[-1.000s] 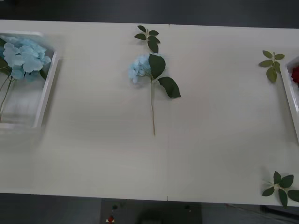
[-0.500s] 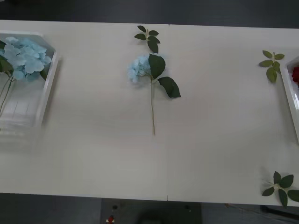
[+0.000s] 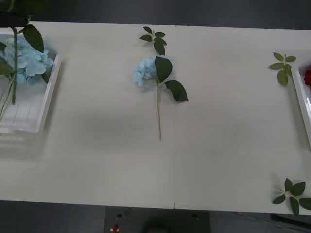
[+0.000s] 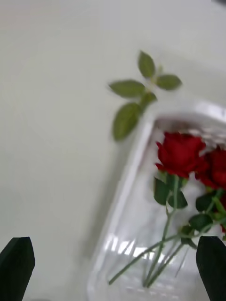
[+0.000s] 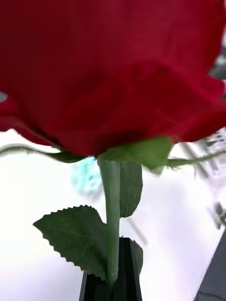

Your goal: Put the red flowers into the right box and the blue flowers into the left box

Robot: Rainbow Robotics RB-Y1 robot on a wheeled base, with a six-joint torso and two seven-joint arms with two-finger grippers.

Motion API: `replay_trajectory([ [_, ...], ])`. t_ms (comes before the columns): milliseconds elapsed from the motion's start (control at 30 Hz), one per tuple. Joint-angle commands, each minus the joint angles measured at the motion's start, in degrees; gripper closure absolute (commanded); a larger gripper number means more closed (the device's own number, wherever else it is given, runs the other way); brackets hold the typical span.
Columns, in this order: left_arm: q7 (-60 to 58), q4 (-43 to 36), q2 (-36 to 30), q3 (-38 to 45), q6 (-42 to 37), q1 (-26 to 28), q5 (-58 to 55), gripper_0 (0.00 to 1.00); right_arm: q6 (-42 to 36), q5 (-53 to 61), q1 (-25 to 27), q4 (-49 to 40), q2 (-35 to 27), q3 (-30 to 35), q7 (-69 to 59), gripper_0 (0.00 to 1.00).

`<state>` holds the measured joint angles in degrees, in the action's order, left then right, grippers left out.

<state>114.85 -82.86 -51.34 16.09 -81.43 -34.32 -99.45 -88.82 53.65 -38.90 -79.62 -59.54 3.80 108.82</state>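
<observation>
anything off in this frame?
Yes. The left hand is shut on a red rose stem, and in the front view a stem with a leaf hangs over the left box, which holds blue flowers.

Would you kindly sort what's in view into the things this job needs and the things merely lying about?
Job: held red rose, shut left pincer, open right pincer, table's blue flower, left box, right box.
Lying about: three leaf sprigs.
</observation>
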Motion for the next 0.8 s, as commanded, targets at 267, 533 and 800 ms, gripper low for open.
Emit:
replay_trajectory([
  [267, 20.68, -8.72, 14.42, -13.1, 14.28, -1.8, -6.64, 1.0, 16.05, 23.26, -2.76, -26.64, -5.15, -13.82, -21.63, 0.0],
  [533, 25.77, -10.3, 21.63, -21.36, 22.02, -1.8, -6.55, 1.0, 40.92, 24.58, -2.76, -34.11, -4.98, -28.58, -29.63, 0.0],
  [800, 27.88, -10.48, 25.41, -29.62, 30.02, -1.8, -6.37, 1.0, 51.56, 22.38, -0.21, -32.62, 0.65, -36.32, -29.1, 0.0],
])
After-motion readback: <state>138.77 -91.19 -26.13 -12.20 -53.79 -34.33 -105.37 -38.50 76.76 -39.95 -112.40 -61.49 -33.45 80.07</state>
